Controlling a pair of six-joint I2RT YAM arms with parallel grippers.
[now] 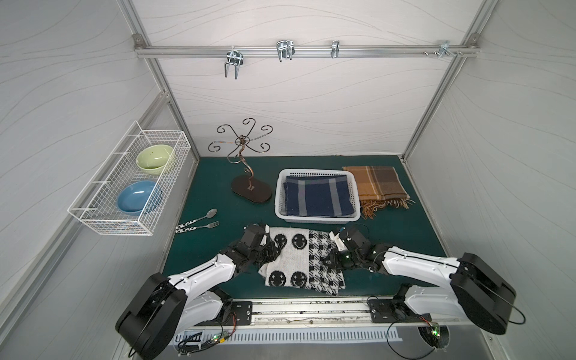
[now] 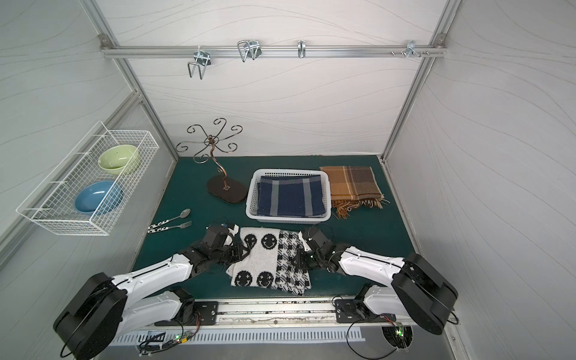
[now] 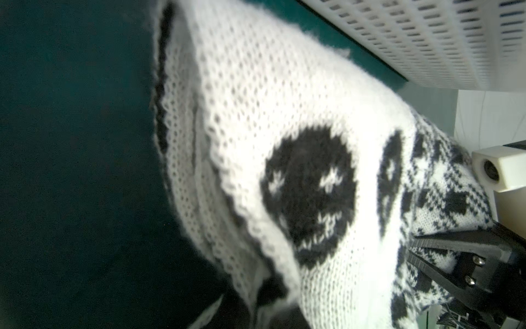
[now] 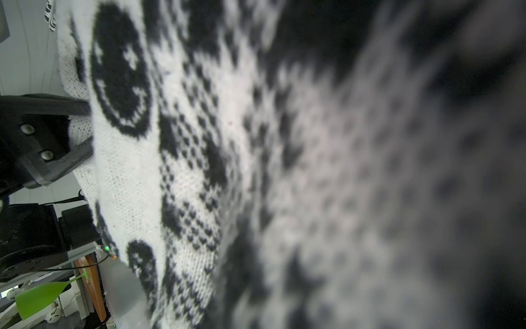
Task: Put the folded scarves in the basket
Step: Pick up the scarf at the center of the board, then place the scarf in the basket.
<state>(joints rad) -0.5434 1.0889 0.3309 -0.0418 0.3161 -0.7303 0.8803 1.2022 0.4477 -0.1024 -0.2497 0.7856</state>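
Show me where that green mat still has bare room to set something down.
Widest: the mat right of the knit scarf, between the brown scarf and the right arm. There is also a patch between spoon and stand. Crowded: front centre, where left gripper and right gripper clamp the knit scarf close to the basket.

- Black-and-white smiley-face scarf [image 2: 268,260] lies near centre, left gripper [image 2: 243,251] at its left edge, right gripper [image 2: 298,260] at its right.
- White basket [image 2: 286,219] just beyond holds a navy plaid scarf [image 2: 290,196].
- Brown plaid scarf [image 2: 352,184] lies right of it.
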